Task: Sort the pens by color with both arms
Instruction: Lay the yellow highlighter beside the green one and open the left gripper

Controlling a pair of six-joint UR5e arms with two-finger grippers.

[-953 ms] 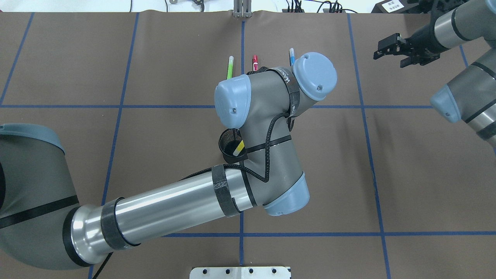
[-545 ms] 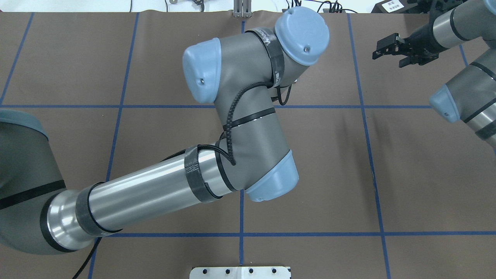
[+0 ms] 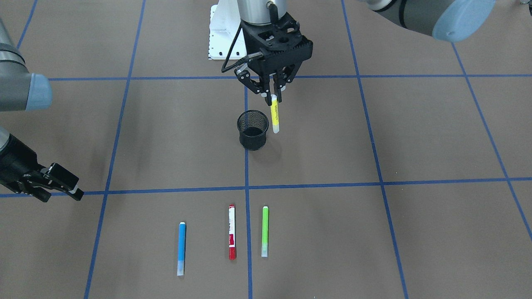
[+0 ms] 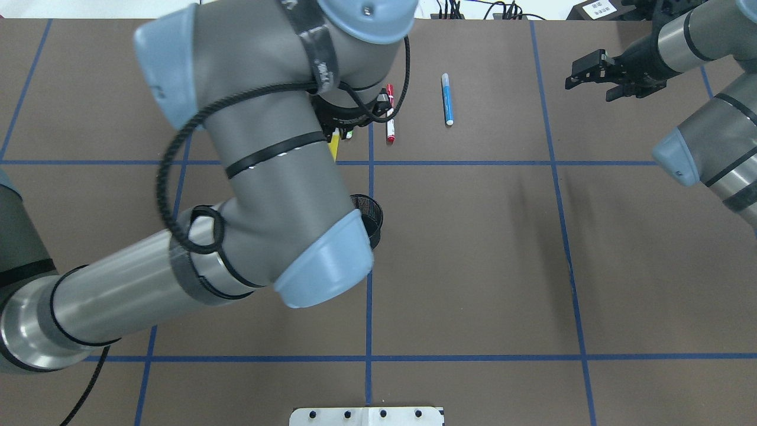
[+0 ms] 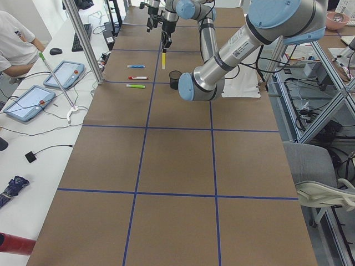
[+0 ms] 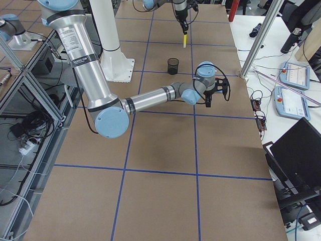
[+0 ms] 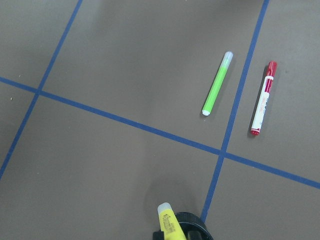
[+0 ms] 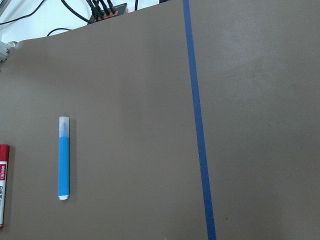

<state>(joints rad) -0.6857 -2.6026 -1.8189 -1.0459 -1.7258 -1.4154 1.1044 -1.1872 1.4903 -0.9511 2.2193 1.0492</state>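
Our left jaws are clamping the yellow pen [image 3: 274,116], mesh cup [image 3: 252,141] below them; our right jaws are hanging parted.

Plain brown table [image 3: 374,137], blue tape grid. Black mesh cup [image 3: 252,131] upright just beside and below the left gripper [image 3: 272,97]. Well out past the gripper, away from the robot, flat in a row: green pen [image 3: 264,231], red pen [image 3: 232,231], blue pen [image 3: 181,248].
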